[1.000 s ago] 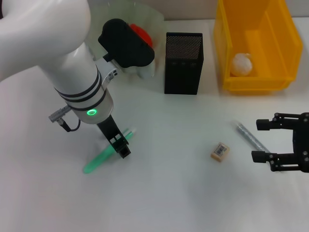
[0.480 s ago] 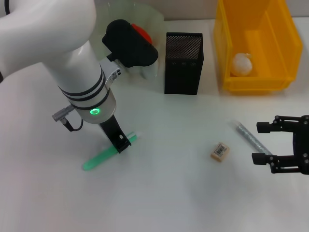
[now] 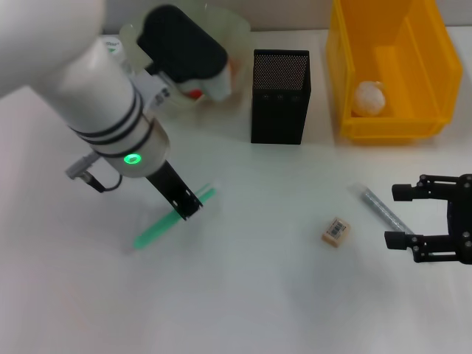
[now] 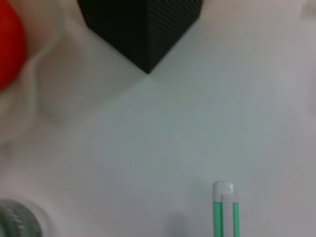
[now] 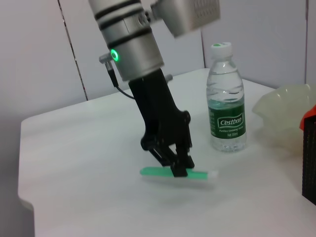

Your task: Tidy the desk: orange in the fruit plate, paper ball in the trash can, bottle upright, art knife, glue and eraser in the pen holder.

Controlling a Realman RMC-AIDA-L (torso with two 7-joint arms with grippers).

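Note:
My left gripper (image 3: 189, 209) is shut on the green art knife (image 3: 171, 220), which looks raised slightly off the table; the right wrist view shows the gripper (image 5: 180, 168) pinching the knife (image 5: 158, 172) mid-length. The water bottle (image 5: 226, 101) stands upright behind it. The orange (image 4: 7, 44) lies in the translucent fruit plate (image 3: 230, 26), largely hidden by my arm in the head view. The black mesh pen holder (image 3: 280, 96) stands at the back centre. The eraser (image 3: 336, 231) and the grey glue stick (image 3: 380, 206) lie on the table. My right gripper (image 3: 399, 216) is open beside the glue's near end.
The yellow trash can (image 3: 424, 125) stands at the back right with the paper ball (image 3: 369, 98) inside. My left arm's white body covers much of the back left of the table.
My left arm has risen a little, and the green art knife has shifted with the gripper toward the right and off the table. The right arm has not moved.

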